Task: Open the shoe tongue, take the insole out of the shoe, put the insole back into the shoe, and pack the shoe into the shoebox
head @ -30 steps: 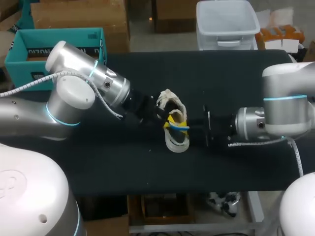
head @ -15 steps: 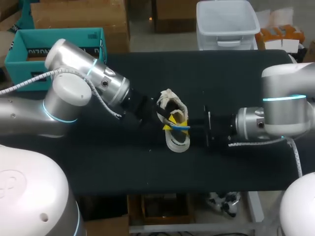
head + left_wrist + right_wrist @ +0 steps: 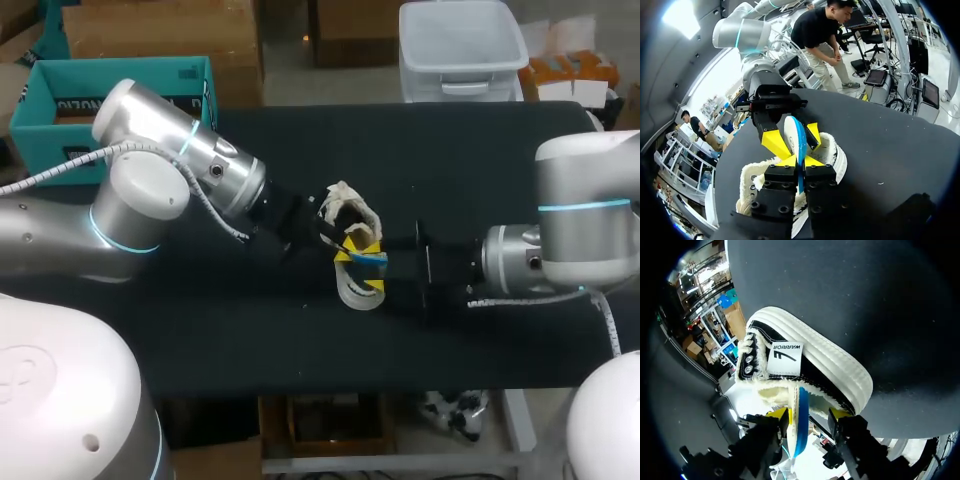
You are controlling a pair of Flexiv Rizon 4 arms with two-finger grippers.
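Clamping the insole [image 3: 794, 136], left gripper [image 3: 801, 161] holds it; right gripper [image 3: 808, 414] straddles it, fingers apart, seemingly not touching. Early release could drop it outside the shoe [image 3: 815, 365] beneath.

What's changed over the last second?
The right arm drew back a little toward its own side; the right gripper stands open around the insole. The left gripper stayed shut on the insole, and the shoe did not move.

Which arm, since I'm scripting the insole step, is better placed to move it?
Left, probably: the left pincer is shut on the insole at the shoe; the right pincer only straddles it, fingers apart.
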